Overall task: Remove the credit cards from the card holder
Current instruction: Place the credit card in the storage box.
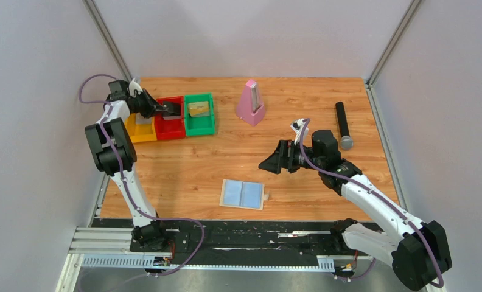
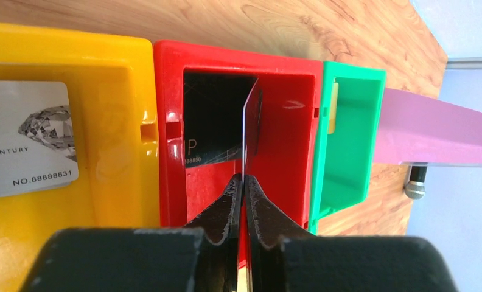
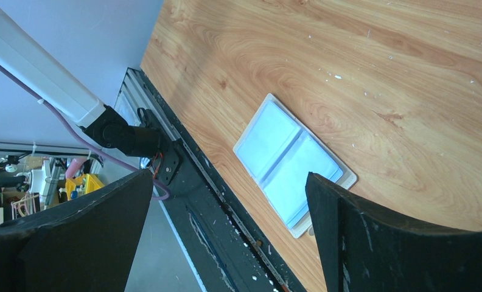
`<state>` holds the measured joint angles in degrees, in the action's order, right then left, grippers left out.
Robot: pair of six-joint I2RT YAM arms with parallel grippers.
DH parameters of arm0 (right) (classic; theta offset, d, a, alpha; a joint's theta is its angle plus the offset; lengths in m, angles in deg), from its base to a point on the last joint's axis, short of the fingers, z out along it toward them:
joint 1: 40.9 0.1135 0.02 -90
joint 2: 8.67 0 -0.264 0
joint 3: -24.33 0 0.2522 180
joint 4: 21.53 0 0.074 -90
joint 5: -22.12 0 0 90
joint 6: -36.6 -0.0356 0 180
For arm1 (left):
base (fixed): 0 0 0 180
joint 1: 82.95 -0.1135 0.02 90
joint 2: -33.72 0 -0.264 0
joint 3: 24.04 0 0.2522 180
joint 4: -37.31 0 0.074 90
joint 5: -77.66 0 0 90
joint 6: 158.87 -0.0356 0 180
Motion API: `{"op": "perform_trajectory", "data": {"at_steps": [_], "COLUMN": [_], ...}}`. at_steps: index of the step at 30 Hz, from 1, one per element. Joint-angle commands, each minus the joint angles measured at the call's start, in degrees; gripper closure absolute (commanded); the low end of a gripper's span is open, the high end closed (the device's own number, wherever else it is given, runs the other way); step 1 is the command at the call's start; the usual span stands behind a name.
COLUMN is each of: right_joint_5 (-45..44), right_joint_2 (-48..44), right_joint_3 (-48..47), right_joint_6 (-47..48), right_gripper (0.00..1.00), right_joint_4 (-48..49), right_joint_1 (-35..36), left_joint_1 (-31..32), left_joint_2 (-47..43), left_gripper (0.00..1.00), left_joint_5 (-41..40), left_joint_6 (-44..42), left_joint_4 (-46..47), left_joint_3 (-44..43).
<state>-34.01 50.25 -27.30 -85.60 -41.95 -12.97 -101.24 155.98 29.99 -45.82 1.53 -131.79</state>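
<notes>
- Dropping the dark card (image 2: 252,134) into the red bin (image 2: 171,91) seems the step; left jaws pinch its edge.
- Next: just let go.
- Right jaws gape wide, card holder (image 3: 269,137) open below them.

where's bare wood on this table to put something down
Widest bare patch: left-centre, between the bins and the card holder. Also bare between the metronome and the microphone. Crowded: far-left corner, where the left gripper pinches a dark card at the red bin; the right gripper hangs over centre-right.
</notes>
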Motion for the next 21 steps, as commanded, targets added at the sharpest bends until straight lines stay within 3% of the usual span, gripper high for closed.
{"op": "perform_trajectory", "data": {"at_steps": [1, 13, 21], "right_joint_5": [-0.76, -0.93, -1.08], "right_joint_2": [-0.44, -0.87, -1.17], "right_joint_3": [-2.17, -1.82, -1.69], "right_joint_6": [1.38, 1.36, 1.44], "right_gripper": [0.00, 0.00, 0.00], "right_joint_4": [1.29, 1.33, 1.29], "right_joint_1": [-0.14, -0.15, -0.22], "left_joint_1": [0.69, 0.79, 0.77], "left_joint_2": [1.15, 1.59, 1.40], "left_gripper": [0.89, 0.72, 0.67], "left_joint_5": [-1.18, -3.22, -5.22], "left_joint_6": [-0.64, -2.04, -3.01], "left_joint_4": [0.45, -2.96, -5.47], "left_joint_3": [-3.08, -6.20, -8.14]}}
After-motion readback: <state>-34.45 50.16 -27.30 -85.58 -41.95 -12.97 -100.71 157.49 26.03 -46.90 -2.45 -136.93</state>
